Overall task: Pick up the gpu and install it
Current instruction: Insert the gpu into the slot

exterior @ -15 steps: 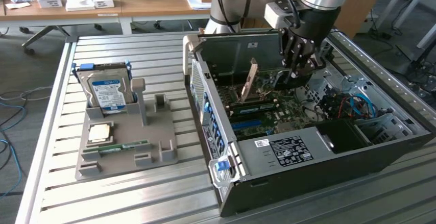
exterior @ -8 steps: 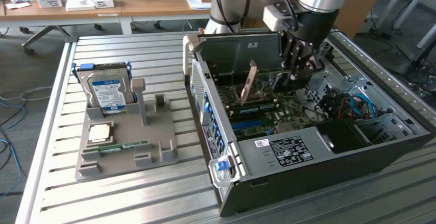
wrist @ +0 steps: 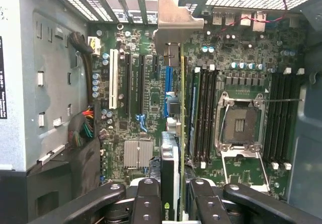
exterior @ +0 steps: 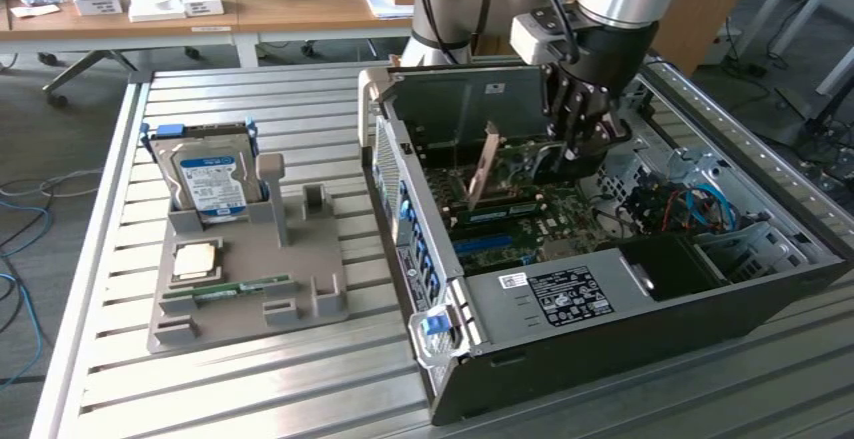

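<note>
Slatted metal bench (exterior: 267, 379) carries the open PC case (exterior: 561, 354); our gripper (wrist: 173, 200) is clamped on the gpu (wrist: 171, 158), edge-on over the mobo (wrist: 241, 178); we'd want it upright, bracket (wrist: 173, 20) square w/ the rear slots, pressure even.

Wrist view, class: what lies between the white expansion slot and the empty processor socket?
In the wrist view, the gpu stands edge-on between them, with black slots on one side and memory slots on the other.

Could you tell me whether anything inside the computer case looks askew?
No: the thin green-and-black graphics card with silvery bracket, clamped in the gripper, appears to hang upright above the green motherboard in the exterior view, not askew.
</note>
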You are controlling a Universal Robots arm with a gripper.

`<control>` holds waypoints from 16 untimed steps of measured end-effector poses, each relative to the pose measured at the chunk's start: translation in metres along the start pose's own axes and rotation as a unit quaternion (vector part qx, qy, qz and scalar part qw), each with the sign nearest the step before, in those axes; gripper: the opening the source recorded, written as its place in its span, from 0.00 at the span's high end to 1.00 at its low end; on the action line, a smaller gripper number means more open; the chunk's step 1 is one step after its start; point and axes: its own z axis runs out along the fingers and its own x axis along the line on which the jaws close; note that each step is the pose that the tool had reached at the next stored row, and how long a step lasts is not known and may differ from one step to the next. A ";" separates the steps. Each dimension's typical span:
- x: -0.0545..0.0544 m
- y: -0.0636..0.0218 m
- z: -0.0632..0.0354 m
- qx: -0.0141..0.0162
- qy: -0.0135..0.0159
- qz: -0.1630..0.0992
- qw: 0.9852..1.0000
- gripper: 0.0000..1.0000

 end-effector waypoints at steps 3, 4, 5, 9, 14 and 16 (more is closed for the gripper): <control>0.000 0.0017 0.0043 0.000 0.000 0.000 1.000 0.73; 0.000 0.0022 0.0062 0.000 0.000 0.000 1.000 0.73; 0.000 0.0028 0.0079 0.000 0.000 0.000 1.000 0.73; 0.000 0.0057 0.0149 0.001 0.000 0.000 1.000 0.73; 0.000 0.0085 0.0237 0.001 0.000 0.000 1.000 0.73; 0.000 0.0096 0.0269 0.001 0.000 0.000 1.000 0.73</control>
